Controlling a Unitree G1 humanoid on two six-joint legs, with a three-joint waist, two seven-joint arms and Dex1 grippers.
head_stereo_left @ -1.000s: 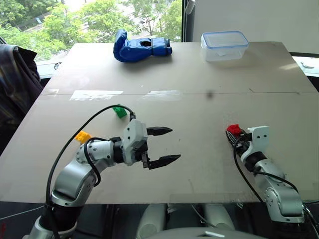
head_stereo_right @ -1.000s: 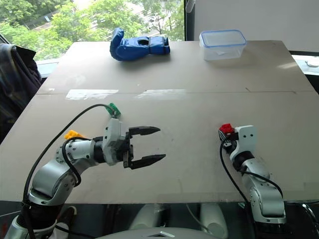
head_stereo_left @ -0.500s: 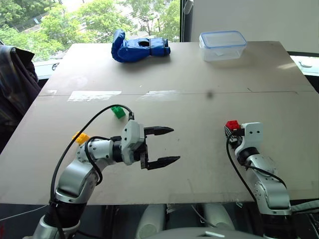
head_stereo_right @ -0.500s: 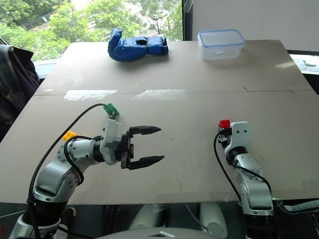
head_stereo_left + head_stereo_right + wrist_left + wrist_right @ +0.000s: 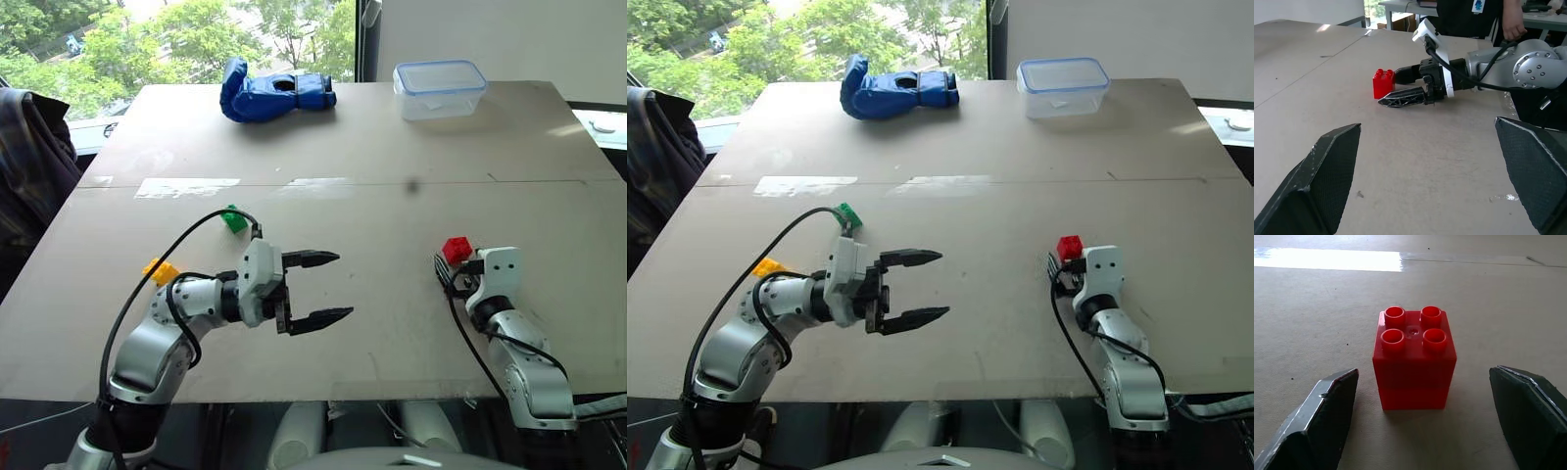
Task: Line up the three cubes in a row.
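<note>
Red cube stands upright on the table, studs up, just ahead of the right gripper, whose jaws are spread wide either side with nothing held. Green cube and yellow cube sit well apart from the red cube, beyond the left gripper, which hangs fully open and empty. Judged step: red cube placed; next, fetch green to it.
</note>
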